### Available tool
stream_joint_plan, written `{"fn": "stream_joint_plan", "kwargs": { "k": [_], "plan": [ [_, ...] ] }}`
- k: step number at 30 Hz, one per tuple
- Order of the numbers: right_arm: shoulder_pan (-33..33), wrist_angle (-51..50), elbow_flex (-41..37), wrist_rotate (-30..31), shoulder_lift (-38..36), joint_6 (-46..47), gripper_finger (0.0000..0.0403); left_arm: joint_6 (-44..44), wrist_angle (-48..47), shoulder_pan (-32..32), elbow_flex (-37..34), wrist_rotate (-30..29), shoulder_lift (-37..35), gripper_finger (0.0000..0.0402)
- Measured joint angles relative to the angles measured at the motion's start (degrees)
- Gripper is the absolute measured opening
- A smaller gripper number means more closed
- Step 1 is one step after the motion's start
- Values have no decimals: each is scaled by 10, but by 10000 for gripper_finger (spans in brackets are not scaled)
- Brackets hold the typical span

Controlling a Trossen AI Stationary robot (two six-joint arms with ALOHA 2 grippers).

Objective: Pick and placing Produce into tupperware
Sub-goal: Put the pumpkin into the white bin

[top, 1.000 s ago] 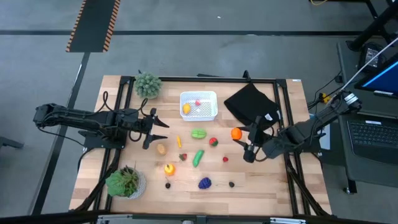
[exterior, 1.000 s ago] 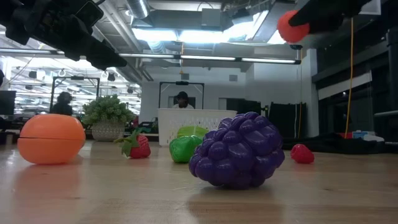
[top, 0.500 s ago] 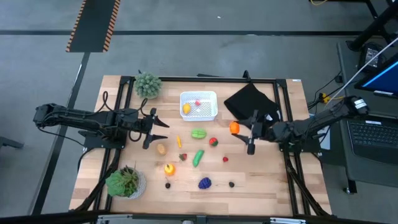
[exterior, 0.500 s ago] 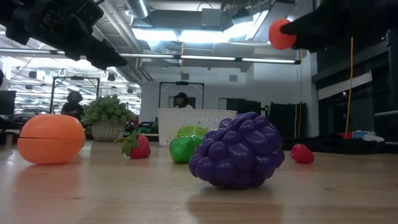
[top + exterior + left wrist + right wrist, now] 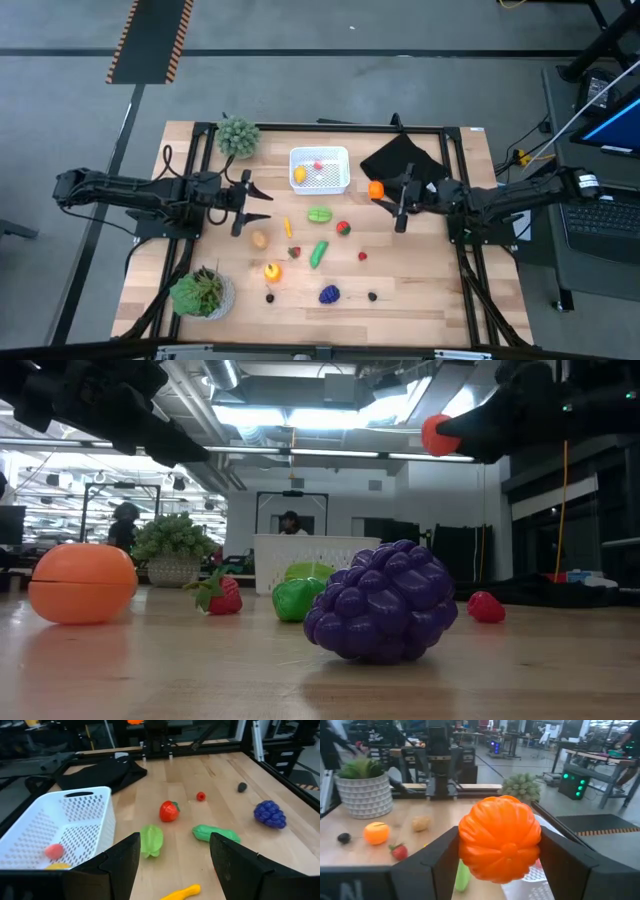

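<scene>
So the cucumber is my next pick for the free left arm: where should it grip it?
Probably from straight above, across the middle of the green cucumber. It lies flat and long, with bare wood on both long sides, so the open left gripper can pinch its narrow width.

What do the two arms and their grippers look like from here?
Both arms are dark, jointed and slim, with black cables running along them. The left gripper has two flat, tapering black fingers. The right gripper has the same matte black fingers. The letters "ON" are legible on the right gripper.
</scene>
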Motion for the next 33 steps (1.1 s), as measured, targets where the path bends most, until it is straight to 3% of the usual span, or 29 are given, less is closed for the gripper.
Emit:
{"fn": "stream_joint_plan", "kwargs": {
  "k": [12,18,33],
  "plan": [
    [-101,74,8,-90,80,-1,236,0,0,42,0,0,0,231],
    [-147,75,56,-142,152,-9,236,-3,0,43,0,0,0,231],
    [-214,74,212,-183,322,-26,236,-4,-1,42,0,0,0,231]
  ]
}}
